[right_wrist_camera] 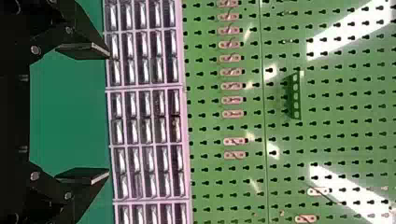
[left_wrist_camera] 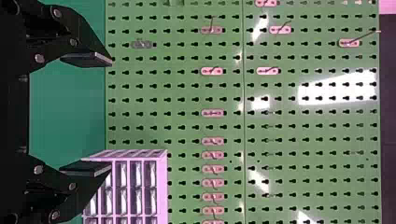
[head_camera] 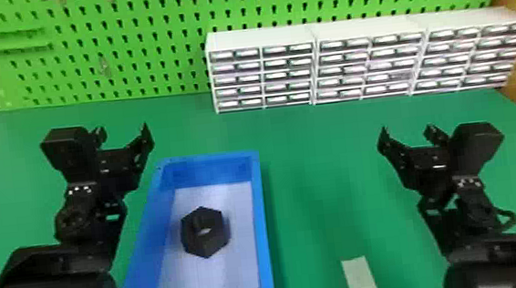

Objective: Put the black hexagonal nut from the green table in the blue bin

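One nut (head_camera: 207, 247) — inside blue bin (head_camera: 262, 228)

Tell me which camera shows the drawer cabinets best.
The head view: the drawer cabinets stand whole there, side by side, tops and fronts in sight. The right wrist view shows their fronts larger, sideways and cut off; the left wrist view, one end.
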### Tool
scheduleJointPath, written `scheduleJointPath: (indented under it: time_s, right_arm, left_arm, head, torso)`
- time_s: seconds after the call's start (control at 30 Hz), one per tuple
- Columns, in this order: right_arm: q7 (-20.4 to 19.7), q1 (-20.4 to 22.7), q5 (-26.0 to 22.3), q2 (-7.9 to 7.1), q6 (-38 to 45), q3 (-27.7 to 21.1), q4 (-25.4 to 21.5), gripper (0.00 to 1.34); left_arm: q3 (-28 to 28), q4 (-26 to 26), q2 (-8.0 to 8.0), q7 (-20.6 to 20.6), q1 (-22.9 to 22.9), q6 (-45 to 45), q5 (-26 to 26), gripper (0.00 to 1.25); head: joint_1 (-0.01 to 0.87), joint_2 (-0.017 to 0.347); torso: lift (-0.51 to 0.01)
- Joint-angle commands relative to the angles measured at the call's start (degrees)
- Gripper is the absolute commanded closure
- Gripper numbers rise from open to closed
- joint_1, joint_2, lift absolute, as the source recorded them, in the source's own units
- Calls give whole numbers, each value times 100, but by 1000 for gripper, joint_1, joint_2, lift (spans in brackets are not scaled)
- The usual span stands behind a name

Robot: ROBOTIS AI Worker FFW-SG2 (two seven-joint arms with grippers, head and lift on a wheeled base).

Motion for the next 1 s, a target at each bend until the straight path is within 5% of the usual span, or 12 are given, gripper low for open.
scheduleJointPath:
  time_s: [0.0, 0.97]
  right_arm:
    - [0, 1, 7, 5, 0, -2, -2, 381]
    - [0, -26, 51, 5, 0, 25, -2, 381]
  left_arm:
    - [6, 0, 0, 0, 0, -1, 9, 463]
    - [6, 0, 0, 0, -18, 8, 9, 463]
  head:
    - [686, 52]
    - [686, 52]
  torso:
    - [-97]
    - [-97]
